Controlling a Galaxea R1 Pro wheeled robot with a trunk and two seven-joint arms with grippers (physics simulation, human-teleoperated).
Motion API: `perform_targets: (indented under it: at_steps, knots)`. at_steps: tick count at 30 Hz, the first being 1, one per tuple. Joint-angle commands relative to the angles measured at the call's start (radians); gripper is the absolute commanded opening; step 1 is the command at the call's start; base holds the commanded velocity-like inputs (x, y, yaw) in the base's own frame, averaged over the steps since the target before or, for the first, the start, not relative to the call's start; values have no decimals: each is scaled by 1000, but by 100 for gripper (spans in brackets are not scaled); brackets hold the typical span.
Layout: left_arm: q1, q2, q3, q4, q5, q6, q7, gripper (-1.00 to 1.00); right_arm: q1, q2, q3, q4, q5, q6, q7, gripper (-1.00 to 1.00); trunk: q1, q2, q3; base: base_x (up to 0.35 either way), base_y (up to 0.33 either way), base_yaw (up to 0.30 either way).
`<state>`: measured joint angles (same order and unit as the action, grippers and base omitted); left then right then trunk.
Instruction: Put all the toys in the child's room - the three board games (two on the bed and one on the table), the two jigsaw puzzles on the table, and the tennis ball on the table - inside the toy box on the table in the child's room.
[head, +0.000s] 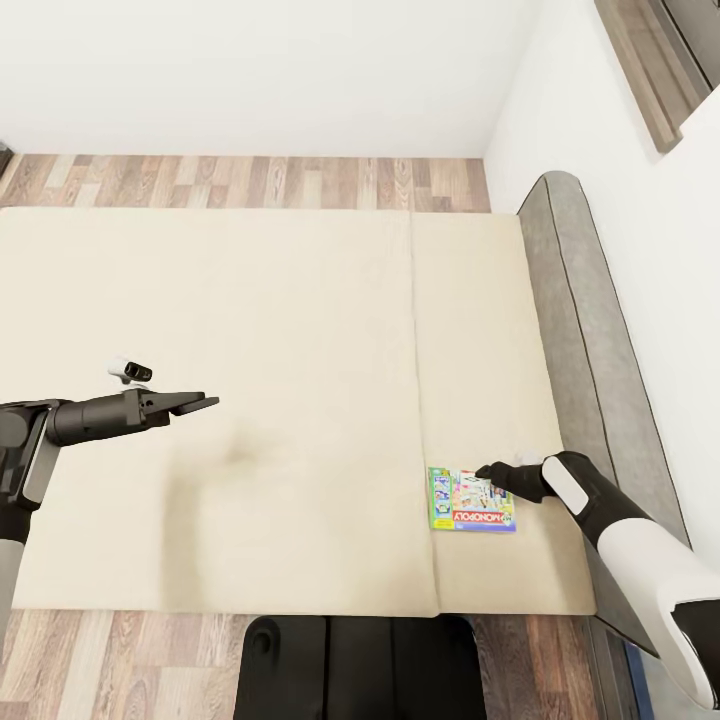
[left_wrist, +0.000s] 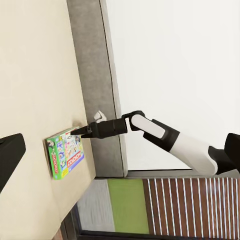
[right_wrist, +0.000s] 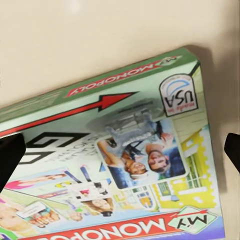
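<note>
Cream bed (head: 250, 330) beside grey headboard (head: 575, 330), right end effector (head: 487, 472) spread open just over Monopoly board game (head: 471, 500) lying flat near the bed's headboard side, left end effector (head: 196, 404) well apart above bare mattress, its state unclear, wood floor (head: 240, 180) beyond.

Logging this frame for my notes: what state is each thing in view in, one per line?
Monopoly board game: lying flat, face up on the bed, box closed, near the headboard side.
Right gripper: open, at the game's edge, not clamped on it.
Left gripper: hovering above the bed, holding nothing; jaw opening unclear.
Bed: bare mattress.
</note>
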<state>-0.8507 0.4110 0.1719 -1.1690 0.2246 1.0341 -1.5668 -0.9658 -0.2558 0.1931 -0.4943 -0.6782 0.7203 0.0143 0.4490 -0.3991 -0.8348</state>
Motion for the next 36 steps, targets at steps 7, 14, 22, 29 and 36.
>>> perform_targets:
  at_steps: [7, 14, 22, 29, 36]
  knots:
    - [-1, 0, -1, 0, -2, 11, -4, 100, 1, 19, 2, 17, -5, 2, 150, 100, 1, -1, -1, 0, 0, 0]
    - [-1, 0, -1, 0, -2, 11, -4, 100, 1, 5, 2, 18, -6, 1, 222, 100, 1, -1, -1, 0, 0, 0]
    - [-1, 0, -1, 0, -2, 11, -4, 100, 1, -2, 4, 18, -6, 1, 226, 100, 1, -1, -1, 0, 0, 0]
    - [-1, 0, 0, 0, -2, 11, -4, 100, 1, -2, 4, 18, -6, 1, 225, 100, 1, -1, -1, 0, 0, 0]
    - [-1, 0, 0, 0, -2, 11, -4, 100, 1, -1, 2, 18, -6, 1, 225, 100, 1, -1, -1, -54, 61, 0]
